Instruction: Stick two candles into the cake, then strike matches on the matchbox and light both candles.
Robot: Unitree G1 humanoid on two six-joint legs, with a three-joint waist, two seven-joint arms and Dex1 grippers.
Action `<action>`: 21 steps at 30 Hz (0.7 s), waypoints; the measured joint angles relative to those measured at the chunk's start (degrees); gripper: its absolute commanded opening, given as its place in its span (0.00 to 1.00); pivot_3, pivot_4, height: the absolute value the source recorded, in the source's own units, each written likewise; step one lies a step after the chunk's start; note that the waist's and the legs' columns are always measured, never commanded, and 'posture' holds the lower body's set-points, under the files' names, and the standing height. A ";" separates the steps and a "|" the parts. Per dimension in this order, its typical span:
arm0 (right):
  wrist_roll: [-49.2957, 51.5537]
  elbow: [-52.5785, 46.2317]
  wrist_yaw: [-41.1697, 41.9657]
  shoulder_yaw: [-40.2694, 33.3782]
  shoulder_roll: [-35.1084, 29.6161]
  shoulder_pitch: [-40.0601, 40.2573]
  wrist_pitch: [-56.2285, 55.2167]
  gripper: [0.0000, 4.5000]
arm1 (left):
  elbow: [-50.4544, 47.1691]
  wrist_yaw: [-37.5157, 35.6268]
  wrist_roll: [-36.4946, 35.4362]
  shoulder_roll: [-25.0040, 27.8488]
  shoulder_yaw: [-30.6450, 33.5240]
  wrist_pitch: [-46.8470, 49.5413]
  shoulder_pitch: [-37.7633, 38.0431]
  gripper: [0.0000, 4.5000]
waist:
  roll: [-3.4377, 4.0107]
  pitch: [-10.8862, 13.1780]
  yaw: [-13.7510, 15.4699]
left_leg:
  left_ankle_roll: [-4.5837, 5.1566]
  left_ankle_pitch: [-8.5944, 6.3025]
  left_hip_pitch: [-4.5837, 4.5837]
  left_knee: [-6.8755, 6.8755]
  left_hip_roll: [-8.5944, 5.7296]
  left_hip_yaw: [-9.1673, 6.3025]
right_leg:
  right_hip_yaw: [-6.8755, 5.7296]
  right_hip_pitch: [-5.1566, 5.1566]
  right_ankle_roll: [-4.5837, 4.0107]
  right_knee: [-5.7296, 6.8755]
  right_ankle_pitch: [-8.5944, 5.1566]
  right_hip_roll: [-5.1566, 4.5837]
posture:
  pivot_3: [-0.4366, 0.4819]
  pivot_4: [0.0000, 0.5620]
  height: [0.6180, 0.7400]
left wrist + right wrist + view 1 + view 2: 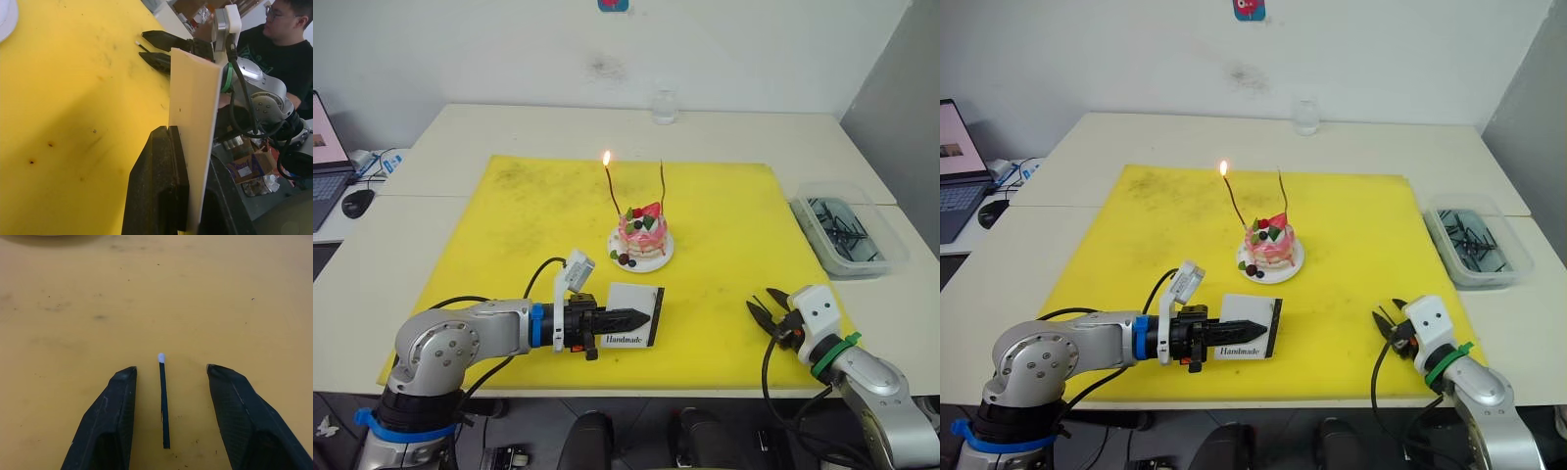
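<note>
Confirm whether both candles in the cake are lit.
No. Only the left candle carries a flame; the right candle in the cake shows none.

- The pale surface [460,132] carried a yellow mat [529,225] across its middle.
- A clear glass [664,106] stood at the far edge.
- A clear bin [850,232] sat by the right edge.

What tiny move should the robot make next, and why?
Probably shut the right tool on the match. That white-tipped match lies on the yellow mat between its open fingers, the left tool holds the matchbox, and only one candle burns; the other candle is unlit.
</note>
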 measured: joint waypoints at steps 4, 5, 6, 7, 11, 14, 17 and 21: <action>0.29 -0.43 -0.17 0.49 0.72 0.13 0.83 0.08 | 0.00 0.02 0.00 0.00 0.00 0.00 0.00 0.00 | -0.01 -0.01 0.00 | 0.00 0.00 0.00 0.01 -0.01 0.00 | 0.00 0.02 0.01 0.00 0.01 -0.01 | 0.48 0.27 1.00; 0.31 -0.55 -0.22 0.53 0.74 0.17 1.01 0.01 | 0.00 0.04 0.00 0.00 -0.01 0.00 0.01 0.00 | -0.02 -0.01 0.00 | 0.00 0.00 0.01 0.03 -0.02 0.01 | 0.01 0.03 0.02 0.00 0.01 -0.02 | 0.48 0.27 1.00; 0.30 -0.63 -0.28 0.52 0.74 0.24 1.07 0.01 | 0.00 0.07 0.00 -0.01 0.00 0.00 0.01 0.00 | -0.03 -0.02 0.00 | 0.00 0.00 0.01 0.03 -0.02 0.01 | 0.01 0.04 0.02 0.00 0.01 -0.02 | 0.48 0.27 1.00; 0.31 -0.69 -0.36 0.52 0.77 0.33 1.10 0.01 | 0.00 0.10 0.00 -0.02 -0.01 0.00 0.01 0.00 | -0.04 -0.03 0.00 | 0.00 0.00 0.01 0.03 -0.02 0.01 | 0.01 0.04 0.03 0.00 0.02 -0.03 | 0.48 0.27 1.00; 0.61 -0.72 -0.54 0.51 1.05 0.45 1.02 0.01 | 0.00 0.19 0.00 -0.12 -0.02 0.00 0.02 0.00 | -0.05 -0.03 0.00 | 0.00 0.00 0.01 0.03 -0.01 0.00 | 0.00 0.04 0.03 0.00 0.02 -0.02 | 0.48 0.27 1.00; 0.69 -0.72 -0.64 0.38 1.56 0.53 0.90 0.01 | -0.01 0.32 0.00 -0.28 -0.03 -0.02 0.02 0.00 | -0.05 -0.03 0.00 | 0.00 0.00 0.01 0.03 -0.01 -0.01 | 0.00 0.04 0.02 0.00 0.02 -0.02 | 0.48 0.27 1.00; 0.76 -0.72 -0.66 0.26 1.85 0.53 0.89 0.01 | 0.00 0.68 0.00 -0.43 -0.05 -0.02 0.02 0.00 | -0.05 -0.03 0.00 | 0.00 0.00 0.01 0.03 -0.01 0.00 | 0.00 0.04 0.03 0.00 0.02 -0.02 | 0.48 0.27 1.00; 0.83 -0.71 -0.57 0.10 1.93 0.51 1.11 0.01 | 0.00 0.77 0.00 -0.51 -0.12 -0.02 0.01 0.00 | -0.05 -0.03 0.00 | 0.00 0.00 0.01 0.03 -0.01 0.00 | 0.00 0.04 0.03 0.00 0.02 -0.02 | 0.48 0.27 1.00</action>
